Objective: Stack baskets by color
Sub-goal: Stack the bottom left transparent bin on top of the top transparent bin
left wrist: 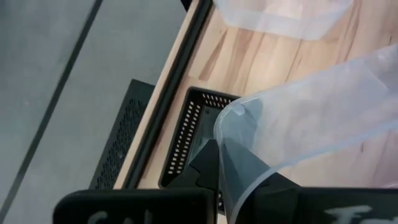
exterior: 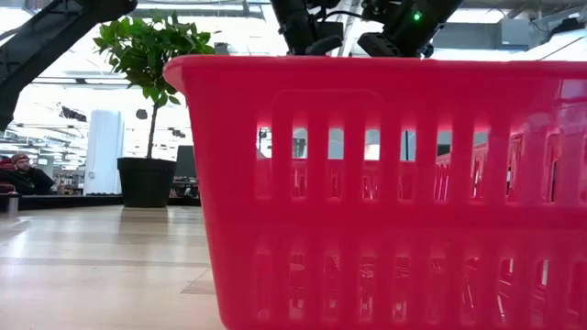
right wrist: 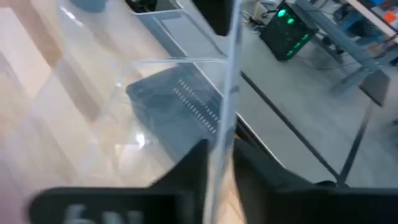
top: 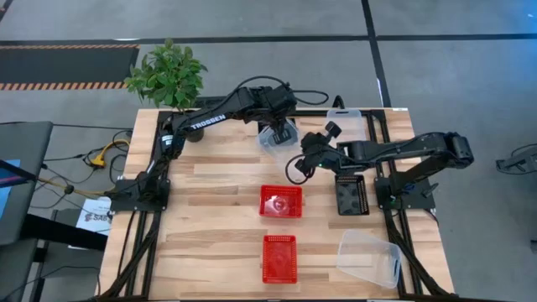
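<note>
We judge this to be the clear-bin step, caught at a hand-over. The left gripper (top: 278, 132) is clamped on the rim of a lifted clear bin (top: 274, 142) and holds it tilted above the table. The right gripper (top: 300, 162) has the opposite wall of that same bin between its two fingers. In the right wrist view those fingers are still closing on either side of the thin wall, so we read it as not yet gripped. Just beyond the right gripper, toward the table's far edge, a second clear bin (top: 344, 122) rests. A black basket (top: 352, 195) sits just beside and below the right gripper, on its arm's side. A third clear bin (top: 369, 257) lies well apart from both grippers, near the front edge. Two red baskets (top: 281, 201) (top: 279, 257) are in front of the grippers, the nearer one just past the right gripper and the other well apart. To our mind, the next move calls for one gripper to let go. The other must then carry the bin over a resting clear bin, level it, line up the rounded corners and lower it in. The thin, springy wall could slip or tip during that release. The only writing we can read is TROSSEN (top: 205, 124) in white along the left arm; a label by that arm's base is not legible.
</note>
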Tool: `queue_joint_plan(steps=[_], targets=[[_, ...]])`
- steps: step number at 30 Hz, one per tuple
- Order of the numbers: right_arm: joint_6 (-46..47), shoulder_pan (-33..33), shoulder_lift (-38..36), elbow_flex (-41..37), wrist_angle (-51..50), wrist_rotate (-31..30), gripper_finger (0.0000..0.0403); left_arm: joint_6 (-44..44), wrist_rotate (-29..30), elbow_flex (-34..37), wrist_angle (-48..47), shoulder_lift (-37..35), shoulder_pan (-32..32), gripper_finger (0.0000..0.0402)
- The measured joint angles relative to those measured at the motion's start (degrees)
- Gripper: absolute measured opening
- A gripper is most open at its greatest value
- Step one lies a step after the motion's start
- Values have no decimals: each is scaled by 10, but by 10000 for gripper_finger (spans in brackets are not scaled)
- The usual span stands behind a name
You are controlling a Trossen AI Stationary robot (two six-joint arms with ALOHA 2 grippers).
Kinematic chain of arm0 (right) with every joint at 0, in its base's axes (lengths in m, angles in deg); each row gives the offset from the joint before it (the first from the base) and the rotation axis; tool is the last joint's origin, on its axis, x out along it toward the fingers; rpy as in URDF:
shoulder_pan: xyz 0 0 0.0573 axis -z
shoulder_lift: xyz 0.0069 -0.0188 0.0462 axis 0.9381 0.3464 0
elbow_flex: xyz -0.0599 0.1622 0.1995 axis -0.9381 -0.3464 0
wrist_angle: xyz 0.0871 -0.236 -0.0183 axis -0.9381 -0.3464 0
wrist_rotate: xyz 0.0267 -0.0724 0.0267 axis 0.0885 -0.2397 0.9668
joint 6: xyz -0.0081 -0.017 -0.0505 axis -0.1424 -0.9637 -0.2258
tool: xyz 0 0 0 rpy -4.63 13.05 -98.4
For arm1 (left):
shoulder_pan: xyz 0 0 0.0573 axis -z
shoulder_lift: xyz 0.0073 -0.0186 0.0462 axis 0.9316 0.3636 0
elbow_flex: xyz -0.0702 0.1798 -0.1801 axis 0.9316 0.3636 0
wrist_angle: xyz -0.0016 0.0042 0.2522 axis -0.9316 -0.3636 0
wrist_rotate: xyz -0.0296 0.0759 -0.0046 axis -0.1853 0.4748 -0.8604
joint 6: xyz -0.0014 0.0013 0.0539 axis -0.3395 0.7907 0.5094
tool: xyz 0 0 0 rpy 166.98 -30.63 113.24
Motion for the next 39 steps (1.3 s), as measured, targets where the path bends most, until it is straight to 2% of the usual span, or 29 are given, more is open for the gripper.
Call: queue_joint_plan(steps=[3,4,9,17,23,28,34,39], targets=[[1,0,0,0,-2,-1,24,4,-2,0,-2,0,0,0],[1,0,-1,0,0,-2,15,3,1,0,0,0,0,0],[10,0,-6,0,-2,10,9,8,0,0,2,0,2,24],[43,8,-25,0,-28,39,5,1,26,0,6,-23,-2,149],[61,9,-54,1,-55,40,5,-21,29,0,-10,-86,-3,225],[114,35,-89,-3,-133,42,4,-48,96,7,-33,-160,6,246],[145,98,-163,-31,-157,36,4,-84,166,91,-26,-258,64,247],[154,164,-236,-42,-165,34,4,-94,271,269,68,-369,153,247]])
